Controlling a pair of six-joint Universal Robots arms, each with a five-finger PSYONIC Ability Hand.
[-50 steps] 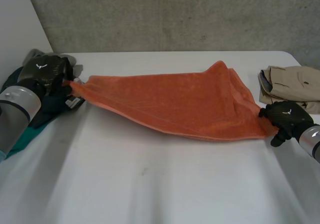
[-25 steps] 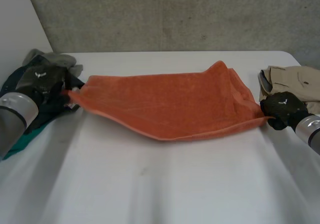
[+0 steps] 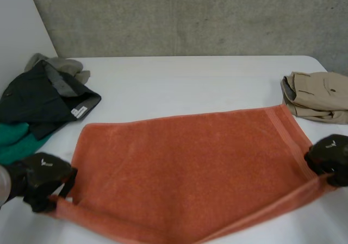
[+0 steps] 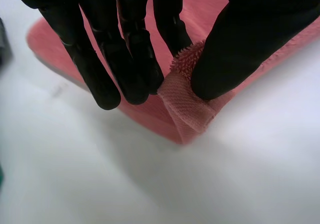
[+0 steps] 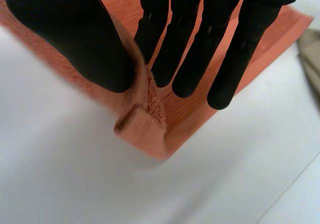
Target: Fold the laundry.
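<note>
Your orange towel (image 3: 185, 168) lies spread across the white table (image 3: 179, 81) — left hand (image 3: 41, 176) pinching its near left corner, right hand (image 3: 330, 158) pinching the near right one. Folded beige clothing (image 3: 318, 94), perhaps trousers, sits just beyond its far right corner.

It looks like a robot test lab rather than a home: a bare grey concrete wall (image 3: 190, 16) at the back, a plain white table (image 3: 190, 86), and a white panel (image 3: 16, 26) to one side. On the table lie an orange towel (image 3: 185, 168), a dark heap of clothes (image 3: 43, 97) and folded beige trousers (image 3: 318, 94). A black machine left hand (image 3: 41, 173) and right hand (image 3: 329, 157) pinch the towel's corners.
</note>
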